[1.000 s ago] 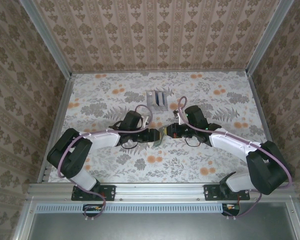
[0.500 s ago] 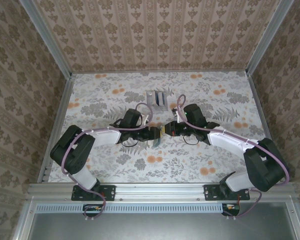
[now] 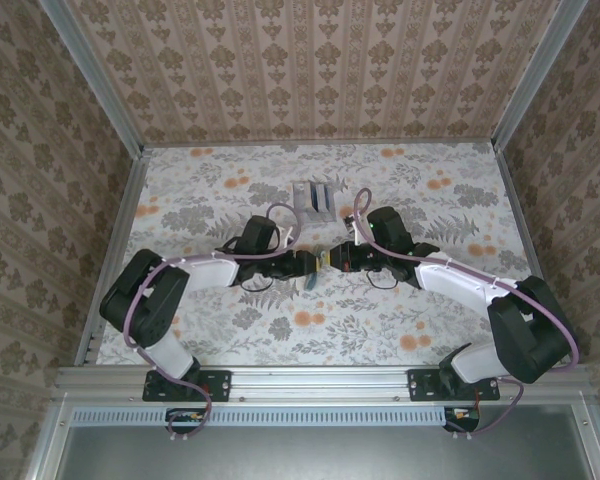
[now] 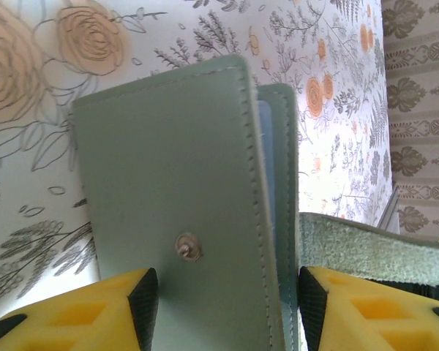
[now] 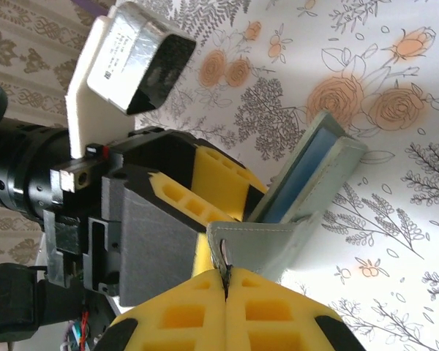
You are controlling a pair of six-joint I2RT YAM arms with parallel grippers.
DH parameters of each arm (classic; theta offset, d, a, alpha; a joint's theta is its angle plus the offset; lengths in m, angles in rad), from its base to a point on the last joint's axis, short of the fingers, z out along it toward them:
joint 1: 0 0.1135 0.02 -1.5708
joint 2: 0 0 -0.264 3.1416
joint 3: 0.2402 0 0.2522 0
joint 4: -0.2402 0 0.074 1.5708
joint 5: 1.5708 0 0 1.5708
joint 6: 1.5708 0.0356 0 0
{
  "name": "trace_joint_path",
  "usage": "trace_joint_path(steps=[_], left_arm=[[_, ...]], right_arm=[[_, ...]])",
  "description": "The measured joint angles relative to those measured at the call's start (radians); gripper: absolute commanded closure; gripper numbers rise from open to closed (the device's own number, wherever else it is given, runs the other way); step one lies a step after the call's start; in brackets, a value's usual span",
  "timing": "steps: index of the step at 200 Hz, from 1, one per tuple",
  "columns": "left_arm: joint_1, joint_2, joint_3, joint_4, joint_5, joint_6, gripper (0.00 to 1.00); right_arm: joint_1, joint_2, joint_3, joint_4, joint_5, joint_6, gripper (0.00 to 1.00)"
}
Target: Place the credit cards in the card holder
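Grey-green wallet [image 4: 175,219] has drifted slightly up-frame in the top view since a second ago, only the right arm holding it. Left gripper [image 4: 227,292] is part open around its body and right gripper [image 5: 225,296] pinches the flap [image 5: 263,245]. Blue card [image 5: 296,172] is already tucked inside, so loading looks underway. Sticker [image 5: 121,50], upper left of the right wrist view, is too small to read.

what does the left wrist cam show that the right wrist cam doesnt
Left wrist: the card holder, its outer face with a metal snap, between the left gripper's yellow fingers. Right wrist: the right gripper shut on the holder's flap, the blue card's face between the halves, and the left arm's camera housing. Both: the grey-green holder over the floral table.
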Motion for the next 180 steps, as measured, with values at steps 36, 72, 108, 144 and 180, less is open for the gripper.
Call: trace_joint_path(steps=[36, 72, 108, 144, 180], left_arm=[[0.006, -0.025, -0.033, 0.001, -0.007, -0.001, 0.42], [0.007, -0.036, -0.045, 0.020, -0.018, -0.009, 0.40], [0.007, -0.048, -0.051, 0.022, -0.034, -0.011, 0.40], [0.013, -0.053, -0.056, 0.014, -0.048, -0.011, 0.39], [0.013, -0.053, -0.074, 0.014, -0.057, -0.019, 0.39]], right_arm=[[-0.010, -0.011, 0.000, -0.048, 0.014, -0.025, 1.00], [-0.023, -0.033, 0.000, -0.084, 0.025, -0.047, 1.00], [-0.032, -0.043, 0.000, -0.100, 0.027, -0.052, 1.00], [-0.044, -0.066, 0.000, -0.108, 0.038, -0.061, 1.00], [-0.053, -0.077, -0.010, -0.108, 0.048, -0.067, 1.00]])
